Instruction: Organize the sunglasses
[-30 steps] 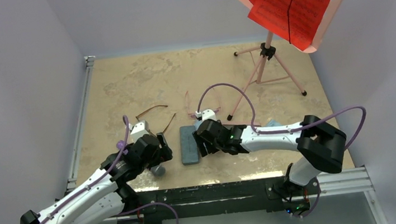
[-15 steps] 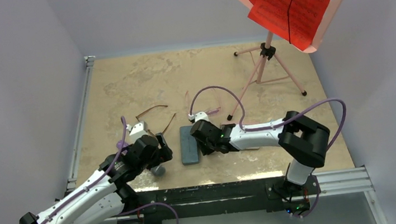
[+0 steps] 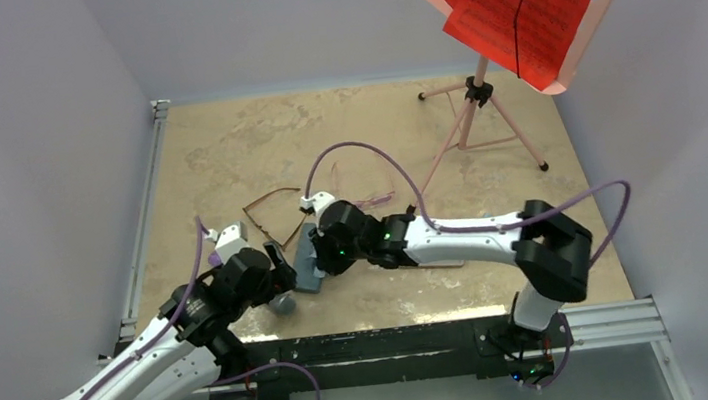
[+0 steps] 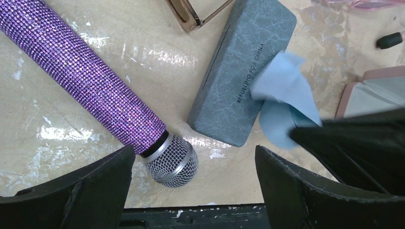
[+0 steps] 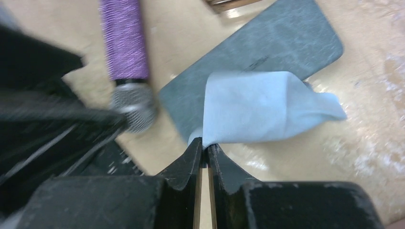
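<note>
Right gripper (image 5: pixel 204 148) has swung left and pinched the blue cloth (image 5: pixel 258 107) over the grey case (image 4: pixel 239 71) (case nudged askew). Left gripper (image 4: pixel 191 164) gapes wide, empty. Brown sunglasses (image 4: pixel 184 12) and pink sunglasses (image 3: pixel 370 199) lie untouched around the middle of the table (image 3: pixel 223 144): prep only.

Crowded front centre, open back left

The bench (image 3: pixel 222 139) is open across its far left; the music stand tripod (image 3: pixel 480 135) takes the far right. Ahead of the wide-open left hand (image 4: pixel 194 160) lie the purple microphone (image 4: pixel 81 76) and grey case (image 4: pixel 241 71), with the right hand (image 5: pixel 204 145) and its pinched blue cloth (image 5: pixel 258 107) over the case.
</note>
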